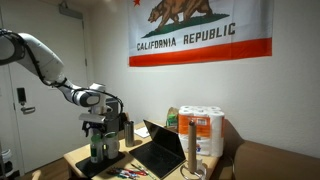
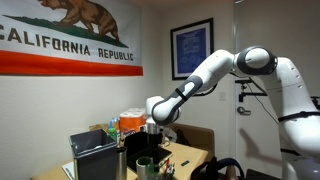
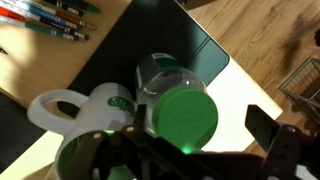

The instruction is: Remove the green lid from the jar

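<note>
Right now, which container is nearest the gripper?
The small see-through jar with the round green lid, centred under the gripper; the white handled mug stands beside it.

"CALIFORNIA REPUBLIC" is read on the flag (image 1: 199, 32) hung on the wall, seen in both exterior views (image 2: 68, 37). No other text is legible.

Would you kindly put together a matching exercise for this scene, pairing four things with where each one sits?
Things:
1. green lid
2. pens
3. flag
4. paper-towel rolls

Places:
A. hanging on the wall
B. on top of the jar
C. lying on the wooden table
D. standing beside the open laptop

Pairs: 1-B, 2-C, 3-A, 4-D.
</note>
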Robot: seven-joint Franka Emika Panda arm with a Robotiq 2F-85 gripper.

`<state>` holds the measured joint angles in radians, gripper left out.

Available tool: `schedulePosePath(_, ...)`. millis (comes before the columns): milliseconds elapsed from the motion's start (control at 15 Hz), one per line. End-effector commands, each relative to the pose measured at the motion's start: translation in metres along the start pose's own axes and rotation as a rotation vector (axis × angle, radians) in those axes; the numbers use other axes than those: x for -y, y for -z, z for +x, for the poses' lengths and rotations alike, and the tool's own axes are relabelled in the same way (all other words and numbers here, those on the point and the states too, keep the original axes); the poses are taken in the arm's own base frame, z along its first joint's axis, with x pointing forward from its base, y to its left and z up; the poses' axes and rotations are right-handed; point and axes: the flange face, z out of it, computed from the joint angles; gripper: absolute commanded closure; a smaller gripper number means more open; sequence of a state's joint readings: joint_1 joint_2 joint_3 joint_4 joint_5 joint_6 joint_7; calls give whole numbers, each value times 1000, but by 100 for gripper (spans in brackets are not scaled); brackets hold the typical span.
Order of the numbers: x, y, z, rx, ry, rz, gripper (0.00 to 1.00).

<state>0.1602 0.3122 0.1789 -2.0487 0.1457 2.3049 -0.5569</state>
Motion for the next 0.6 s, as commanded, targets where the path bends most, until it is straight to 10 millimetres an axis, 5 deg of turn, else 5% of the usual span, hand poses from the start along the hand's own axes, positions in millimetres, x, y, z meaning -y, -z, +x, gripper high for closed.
schedulePosePath(0,4,-3,6,-7,-5,-8,0)
schedulePosePath(67,5,-3,7,-7,-3,-7,0)
schedulePosePath(133,5,-3,7,-8,-6,-11,25)
schedulePosePath(533,4,-2,6,-17,-23,-26,59)
